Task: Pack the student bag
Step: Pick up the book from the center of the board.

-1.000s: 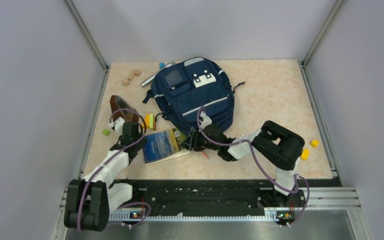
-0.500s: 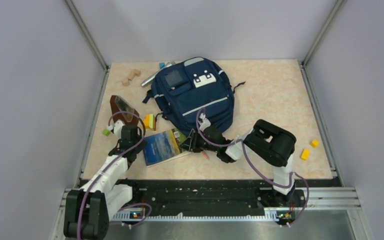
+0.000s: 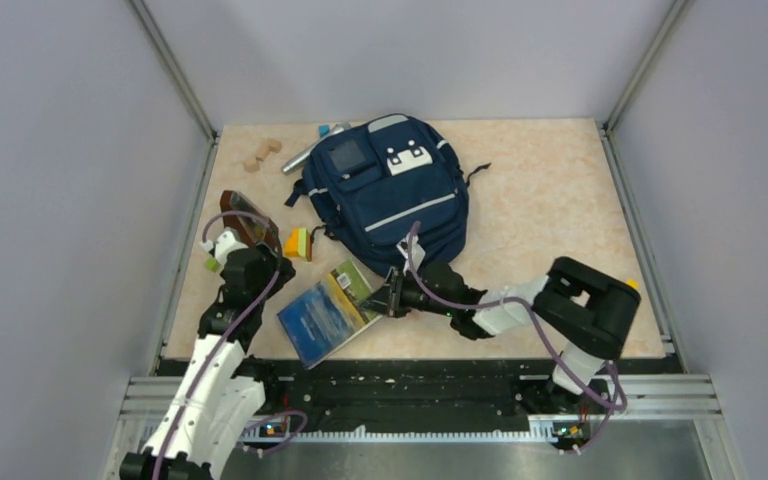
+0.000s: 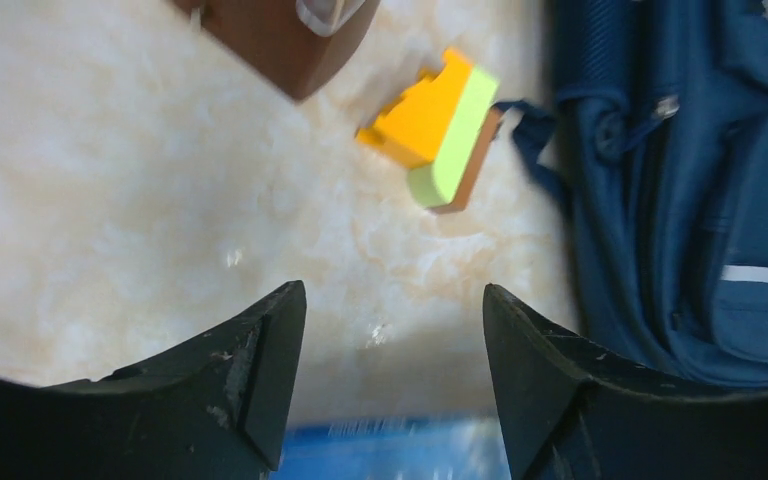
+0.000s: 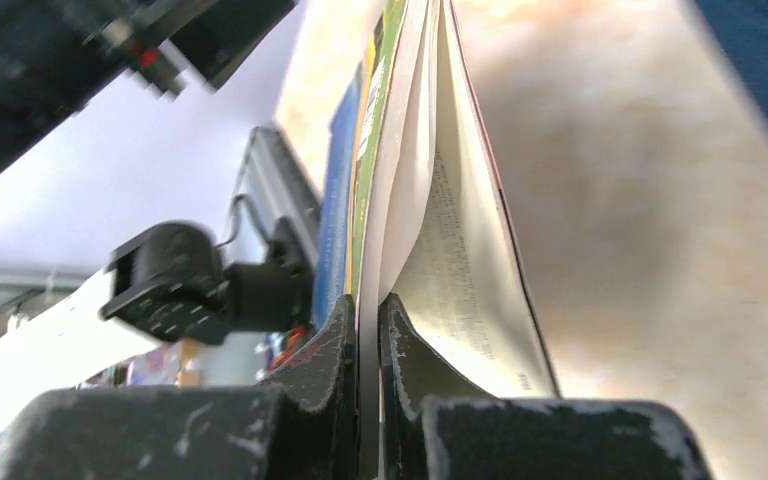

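The navy student bag (image 3: 390, 195) lies flat at the table's middle back; its side shows in the left wrist view (image 4: 700, 200). A blue-covered book (image 3: 325, 315) lies near the front, its right edge raised. My right gripper (image 3: 392, 296) is shut on the book's cover and front pages (image 5: 400, 150), which fan apart above the fingers. My left gripper (image 4: 390, 330) is open and empty above the bare table, just left of the book, whose blue edge (image 4: 400, 450) shows below the fingers. An orange and green block (image 4: 440, 130) lies ahead of it.
A brown case (image 3: 245, 222) lies at the left, with the orange-green block (image 3: 300, 243) and a small green cube (image 3: 212, 264) near it. Wooden blocks (image 3: 263, 153) and a grey tube (image 3: 305, 152) lie at the back left. A yellow block (image 3: 628, 284) lies at the right.
My right gripper has pulled the book toward the front and turned it, lifting its right edge. My left arm has risen and left off the book.
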Robot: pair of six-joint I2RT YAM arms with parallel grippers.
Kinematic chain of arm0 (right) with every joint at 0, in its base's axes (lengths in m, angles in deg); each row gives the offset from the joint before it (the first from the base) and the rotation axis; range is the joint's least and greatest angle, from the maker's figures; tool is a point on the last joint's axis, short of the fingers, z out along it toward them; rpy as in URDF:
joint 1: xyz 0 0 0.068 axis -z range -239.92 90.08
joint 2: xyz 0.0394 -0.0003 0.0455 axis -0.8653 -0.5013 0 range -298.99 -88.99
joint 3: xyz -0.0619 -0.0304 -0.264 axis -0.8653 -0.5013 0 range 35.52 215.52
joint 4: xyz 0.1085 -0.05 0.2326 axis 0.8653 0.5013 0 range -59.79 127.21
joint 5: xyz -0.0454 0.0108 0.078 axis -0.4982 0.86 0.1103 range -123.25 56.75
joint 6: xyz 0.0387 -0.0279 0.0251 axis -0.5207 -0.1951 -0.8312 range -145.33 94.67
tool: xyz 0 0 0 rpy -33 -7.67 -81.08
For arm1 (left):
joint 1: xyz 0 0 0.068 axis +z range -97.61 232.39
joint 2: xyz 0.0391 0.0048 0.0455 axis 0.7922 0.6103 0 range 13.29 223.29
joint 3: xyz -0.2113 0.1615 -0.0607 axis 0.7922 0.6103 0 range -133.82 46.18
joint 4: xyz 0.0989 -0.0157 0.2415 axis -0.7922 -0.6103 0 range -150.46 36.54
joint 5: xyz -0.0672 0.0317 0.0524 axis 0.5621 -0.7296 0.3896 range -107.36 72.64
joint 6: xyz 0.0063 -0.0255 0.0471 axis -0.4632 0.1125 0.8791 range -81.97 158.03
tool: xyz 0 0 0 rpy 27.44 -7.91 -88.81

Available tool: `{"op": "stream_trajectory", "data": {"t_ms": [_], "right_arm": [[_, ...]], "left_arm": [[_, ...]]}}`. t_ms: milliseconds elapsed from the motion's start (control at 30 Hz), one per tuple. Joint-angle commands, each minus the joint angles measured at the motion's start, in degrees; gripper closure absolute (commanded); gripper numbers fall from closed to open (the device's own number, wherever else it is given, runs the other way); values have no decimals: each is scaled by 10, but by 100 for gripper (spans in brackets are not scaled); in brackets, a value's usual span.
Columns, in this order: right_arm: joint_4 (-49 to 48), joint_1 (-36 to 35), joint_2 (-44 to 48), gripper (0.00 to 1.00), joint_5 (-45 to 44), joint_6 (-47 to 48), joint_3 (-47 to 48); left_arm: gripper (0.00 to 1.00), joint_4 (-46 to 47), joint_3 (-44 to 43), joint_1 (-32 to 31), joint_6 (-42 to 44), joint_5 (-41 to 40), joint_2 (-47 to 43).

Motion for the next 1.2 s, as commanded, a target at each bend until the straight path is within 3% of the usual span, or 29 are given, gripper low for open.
{"op": "stream_trajectory", "data": {"t_ms": [0,133,267,400,567,733,967,1167], "right_arm": [[-21,-30,106,100,32,34,-3],[39,-34,174,100,41,74,-2],[121,-13,242,100,4,135,6],[90,75,265,100,83,151,9],[154,137,293,100,176,234,63],[164,187,324,100,273,256,74],[159,199,353,100,380,253,83],[209,200,363,100,399,290,105]], "left_arm": [[30,-23,-54,-2,93,-22,-48],[30,1,-75,-1,118,40,-59],[31,55,-97,-1,167,194,-43],[31,165,-88,-1,164,343,-26],[30,260,-95,-1,144,515,3],[31,261,-108,-1,171,547,20],[26,246,-118,-24,178,573,54],[26,250,-118,-56,171,610,65]]}}
